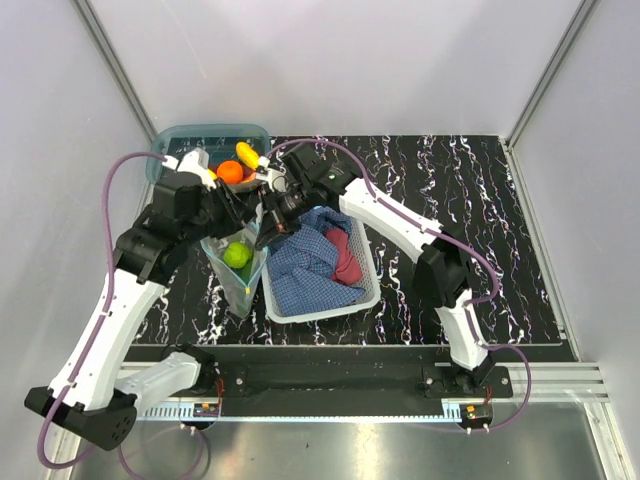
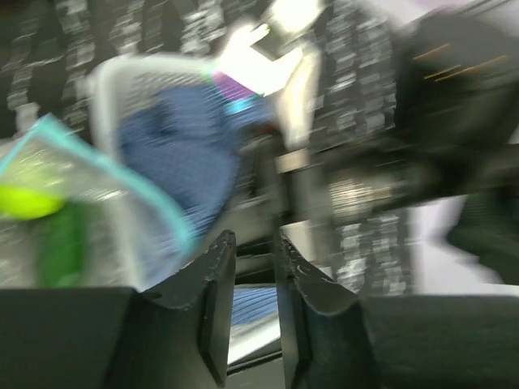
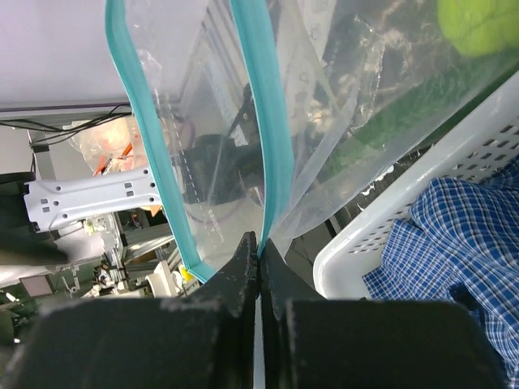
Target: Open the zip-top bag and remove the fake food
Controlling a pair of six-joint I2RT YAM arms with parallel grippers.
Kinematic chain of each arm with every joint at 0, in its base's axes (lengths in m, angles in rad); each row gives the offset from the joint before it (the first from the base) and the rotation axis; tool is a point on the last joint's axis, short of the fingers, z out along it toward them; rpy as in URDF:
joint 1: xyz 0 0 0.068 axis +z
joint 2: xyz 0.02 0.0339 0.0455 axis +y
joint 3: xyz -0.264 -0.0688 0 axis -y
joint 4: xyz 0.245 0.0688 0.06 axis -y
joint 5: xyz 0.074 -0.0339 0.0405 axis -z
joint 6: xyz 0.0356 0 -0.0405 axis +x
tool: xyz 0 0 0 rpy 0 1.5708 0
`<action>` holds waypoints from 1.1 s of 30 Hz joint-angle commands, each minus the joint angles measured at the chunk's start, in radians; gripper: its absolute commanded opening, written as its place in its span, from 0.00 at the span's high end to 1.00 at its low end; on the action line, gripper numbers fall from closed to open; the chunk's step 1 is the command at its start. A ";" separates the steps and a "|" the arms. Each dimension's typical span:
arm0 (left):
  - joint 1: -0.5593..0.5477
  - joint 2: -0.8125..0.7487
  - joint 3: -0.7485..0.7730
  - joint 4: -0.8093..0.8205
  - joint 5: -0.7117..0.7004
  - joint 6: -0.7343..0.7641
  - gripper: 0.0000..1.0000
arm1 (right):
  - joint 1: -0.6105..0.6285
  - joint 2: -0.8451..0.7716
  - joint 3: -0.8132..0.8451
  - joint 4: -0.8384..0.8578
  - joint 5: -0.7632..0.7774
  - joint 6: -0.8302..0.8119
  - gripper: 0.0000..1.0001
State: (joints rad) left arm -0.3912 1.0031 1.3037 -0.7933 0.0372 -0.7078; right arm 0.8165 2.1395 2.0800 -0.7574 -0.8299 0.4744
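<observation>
Left arm (image 1: 100, 320) and right arm (image 1: 390, 215) lean in, wrists nearly meeting. Right gripper (image 3: 258, 247) clamped flat on the zip-top bag (image 3: 272, 138) — left gripper (image 2: 253, 247) jaws barely parted.

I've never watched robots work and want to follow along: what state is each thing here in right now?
zip-top bag: mouth open, lime-green piece and dark green piece inside
right gripper: shut on the bag's zip strip
left gripper: slightly open, holding nothing
teal bin: no lid, holds orange piece and yellow piece
white basket: holds blue checked cloth and red cloth
</observation>
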 commanded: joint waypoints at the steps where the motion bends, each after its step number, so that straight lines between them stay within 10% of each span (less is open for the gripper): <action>1: -0.005 0.043 -0.024 -0.121 -0.076 0.165 0.74 | 0.023 0.031 0.075 -0.045 -0.006 -0.008 1.00; 11: -0.005 0.069 -0.060 -0.241 -0.112 0.171 0.96 | 0.027 0.037 0.092 -0.072 0.009 -0.013 1.00; 33: 0.074 0.147 -0.408 0.009 -0.102 0.058 0.74 | 0.012 0.042 0.074 -0.082 -0.025 -0.020 1.00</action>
State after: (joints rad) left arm -0.3408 1.1145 0.9371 -0.9073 -0.0757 -0.6170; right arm 0.8349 2.1834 2.1502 -0.8371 -0.8303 0.4660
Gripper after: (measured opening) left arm 0.246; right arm 0.010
